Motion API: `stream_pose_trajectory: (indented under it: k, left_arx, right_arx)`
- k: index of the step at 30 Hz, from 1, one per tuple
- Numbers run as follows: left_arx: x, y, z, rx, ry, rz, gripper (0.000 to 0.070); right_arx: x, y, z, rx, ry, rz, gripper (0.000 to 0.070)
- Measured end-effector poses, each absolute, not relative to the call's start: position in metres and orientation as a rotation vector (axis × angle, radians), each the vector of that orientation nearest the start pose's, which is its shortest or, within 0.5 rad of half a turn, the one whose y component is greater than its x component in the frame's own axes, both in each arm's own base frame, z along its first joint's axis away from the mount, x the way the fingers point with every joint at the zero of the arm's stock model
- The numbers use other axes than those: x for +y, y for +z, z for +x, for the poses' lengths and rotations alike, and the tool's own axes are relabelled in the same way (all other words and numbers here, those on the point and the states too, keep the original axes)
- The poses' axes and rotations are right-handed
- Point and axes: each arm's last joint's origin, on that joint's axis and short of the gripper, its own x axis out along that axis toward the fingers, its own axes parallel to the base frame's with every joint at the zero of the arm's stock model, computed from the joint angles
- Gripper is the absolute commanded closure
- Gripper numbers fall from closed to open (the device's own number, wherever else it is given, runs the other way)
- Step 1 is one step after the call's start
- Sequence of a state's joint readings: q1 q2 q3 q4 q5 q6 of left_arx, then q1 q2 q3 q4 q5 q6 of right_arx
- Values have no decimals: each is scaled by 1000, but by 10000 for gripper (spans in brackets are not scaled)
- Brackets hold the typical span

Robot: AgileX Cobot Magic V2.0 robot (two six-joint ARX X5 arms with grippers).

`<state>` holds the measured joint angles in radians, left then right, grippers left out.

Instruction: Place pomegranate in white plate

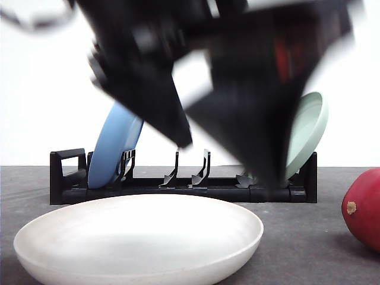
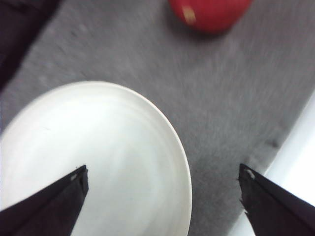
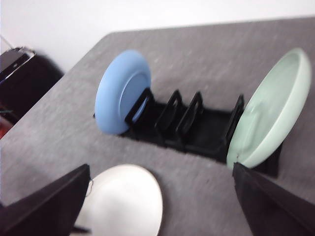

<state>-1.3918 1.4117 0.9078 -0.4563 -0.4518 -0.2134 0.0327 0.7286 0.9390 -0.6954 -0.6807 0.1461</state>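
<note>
Red pomegranate (image 2: pixel 210 14) lies beyond the white plate (image 2: pixel 98 162) under the left claw (image 2: pixel 162 196), spread wide and empty.

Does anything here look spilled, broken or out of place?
Nothing stands out. The cream-white round plate lies flat and empty, the red round pomegranate sits intact beside it, and two plates stand in the black rack.

Both arms raised — left tool (image 2: pixel 162 184) and right tool (image 3: pixel 160 189) spread wide.
</note>
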Motion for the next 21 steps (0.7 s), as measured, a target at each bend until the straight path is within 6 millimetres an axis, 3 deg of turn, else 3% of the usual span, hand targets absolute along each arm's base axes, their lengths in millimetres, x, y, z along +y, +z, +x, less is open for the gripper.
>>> stream_pose_trajectory:
  k: [5,11,15,21]
  left_arx:
    - [-239,261,55,654,-810,446,107]
    - [-188,312,43,572,-945,221,107]
    - [-157,330,37,528,-1001,145,107]
    - [-115,340,29,508,-1021,95,107]
  right_arx:
    - [28,333,129,693,676,343,108]
    - [35,307,136,1012,585,350,106]
    - [42,294,144,1140,523,271,51]
    - [57,275,164,1267,447,142,0]
